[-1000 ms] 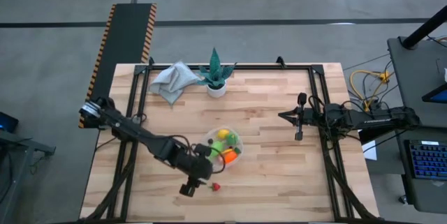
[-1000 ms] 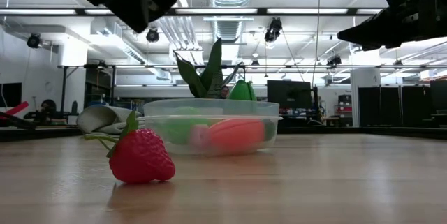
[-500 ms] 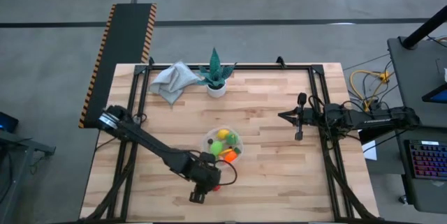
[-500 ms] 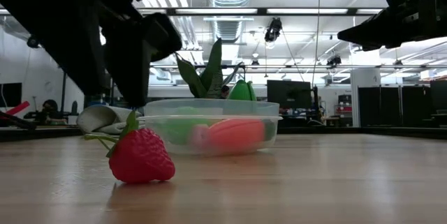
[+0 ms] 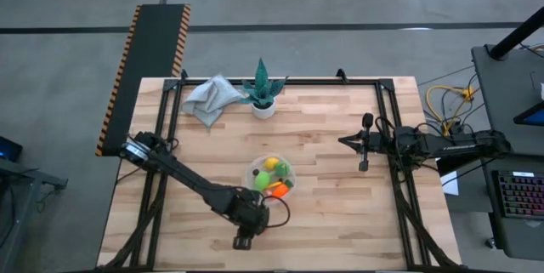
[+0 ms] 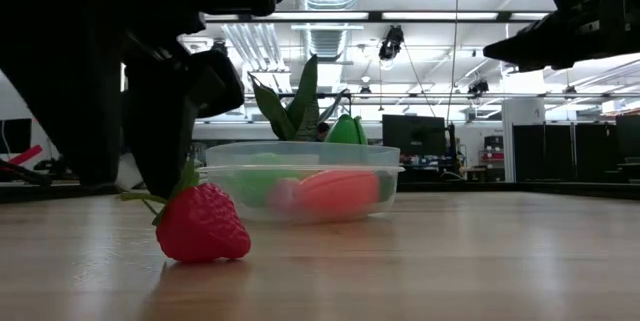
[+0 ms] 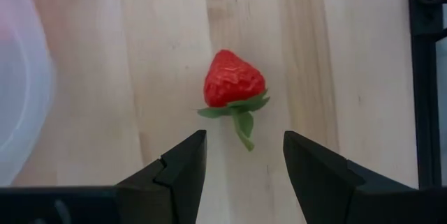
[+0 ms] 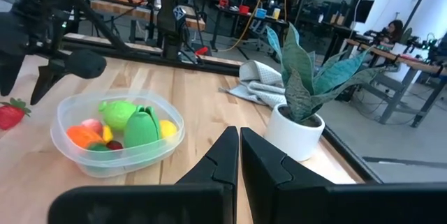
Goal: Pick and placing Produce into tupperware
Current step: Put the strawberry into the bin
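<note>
Left gripper: open, empty, fingers either side of the stem.
Strawberry: just ahead, tip pointing away.

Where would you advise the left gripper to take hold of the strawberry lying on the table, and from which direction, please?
Grip the strawberry across its broad red body, coming straight down. It lies on its side, leaves toward the open left gripper, and the thin stem offers little to pinch.
</note>
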Controlling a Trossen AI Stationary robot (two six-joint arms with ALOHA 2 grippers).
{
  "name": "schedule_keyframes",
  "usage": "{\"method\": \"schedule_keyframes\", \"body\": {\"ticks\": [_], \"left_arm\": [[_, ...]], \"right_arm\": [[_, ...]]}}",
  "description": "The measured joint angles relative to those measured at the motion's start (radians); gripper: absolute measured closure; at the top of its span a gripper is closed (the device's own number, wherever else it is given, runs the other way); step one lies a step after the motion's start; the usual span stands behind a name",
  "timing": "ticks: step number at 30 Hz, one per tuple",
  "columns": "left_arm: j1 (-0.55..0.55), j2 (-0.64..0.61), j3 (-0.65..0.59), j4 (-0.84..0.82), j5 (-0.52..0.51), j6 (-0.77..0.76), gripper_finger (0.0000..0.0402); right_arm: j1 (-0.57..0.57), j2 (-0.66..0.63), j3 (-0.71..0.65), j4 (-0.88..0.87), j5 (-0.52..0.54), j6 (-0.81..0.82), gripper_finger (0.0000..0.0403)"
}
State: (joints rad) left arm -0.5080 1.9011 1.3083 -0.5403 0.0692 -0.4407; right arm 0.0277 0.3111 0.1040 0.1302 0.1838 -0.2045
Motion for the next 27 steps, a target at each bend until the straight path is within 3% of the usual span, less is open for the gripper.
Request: {"method": "schedule_keyframes", "body": {"ticks": [6,27], "left_arm": [[0.020,0.000,-0.002,-0.001,0.020,-0.129,0.0226],[0.024,0.024,-0.006,0.006,0.035,-0.133,0.0226]], "right_arm": [[0.000,0.000,0.000,0.000,0.000,-0.005,0.0394],[0.000,0.000,0.000,-0.004,0.000,0.013,0.0394]]}}
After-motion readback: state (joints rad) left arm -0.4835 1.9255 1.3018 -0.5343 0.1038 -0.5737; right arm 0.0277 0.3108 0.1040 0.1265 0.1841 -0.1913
